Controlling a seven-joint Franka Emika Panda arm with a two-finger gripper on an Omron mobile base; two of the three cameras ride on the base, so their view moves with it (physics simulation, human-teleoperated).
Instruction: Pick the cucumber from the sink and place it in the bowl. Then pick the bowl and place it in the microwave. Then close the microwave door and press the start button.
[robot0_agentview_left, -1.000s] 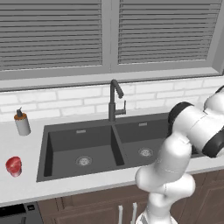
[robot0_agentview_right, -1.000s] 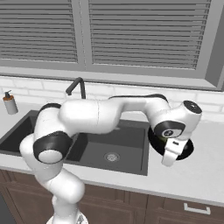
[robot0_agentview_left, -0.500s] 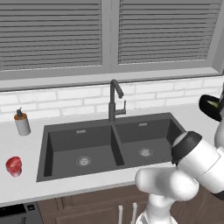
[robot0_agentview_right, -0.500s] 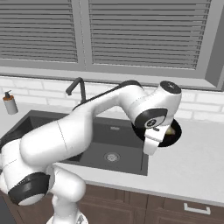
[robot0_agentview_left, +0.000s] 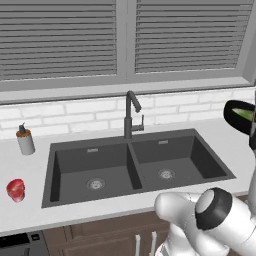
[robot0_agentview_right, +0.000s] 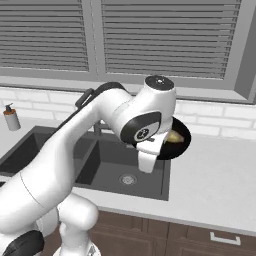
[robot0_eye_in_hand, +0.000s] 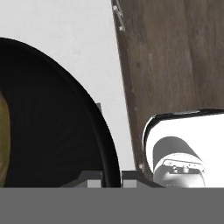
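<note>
Though black (robot0_eye_in_hand: 52, 131), bowl's yellowish-green cucumber (robot0_eye_in_hand: 3, 144)

Black bowl (robot0_agentview_right: 179, 144) lifted off the counter — yellowish-green cucumber (robot0_agentview_right: 173, 136) inside.

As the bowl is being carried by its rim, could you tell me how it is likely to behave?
The black bowl looks rigid, so the gripper pinching its rim should hold. Held at one edge, it may tilt. The cucumber inside could then roll.

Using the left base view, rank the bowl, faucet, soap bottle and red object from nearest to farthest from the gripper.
1. Bowl, held by the gripper, far right.
2. Faucet, centre, behind the sink.
3. Soap bottle and red object, both far left; too close to call.
</note>
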